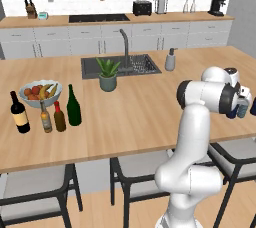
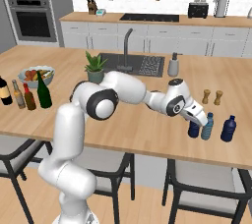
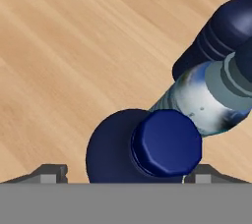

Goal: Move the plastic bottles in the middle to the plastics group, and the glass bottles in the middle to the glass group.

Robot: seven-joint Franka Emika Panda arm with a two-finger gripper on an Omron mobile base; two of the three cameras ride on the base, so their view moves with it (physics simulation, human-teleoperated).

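The small deep-blue bottle (image 3: 166, 142) stands upright on the counter, right under my gripper (image 3: 130, 173). The gripper is open, with a fingertip on each side of the bottle and a gap on the left side. In the right base view the gripper (image 2: 197, 119) hovers over this bottle (image 2: 193, 130), which stands close beside the light-blue bottle (image 2: 207, 126); the darker blue bottle (image 2: 228, 128) stands just beyond. Far left, the green wine bottle (image 1: 73, 106) and the red-capped brown bottle (image 1: 59, 117) stand beside the slim amber bottle (image 1: 45, 119) and the black wine bottle (image 1: 19, 113).
A fruit bowl (image 1: 40, 91) sits behind the glass bottles. A potted plant (image 1: 107, 75) and a soap dispenser (image 1: 170, 60) flank the sink (image 1: 121, 66). Two wooden shakers (image 2: 211, 97) stand behind the blue bottles. Stools line the counter's near edge.
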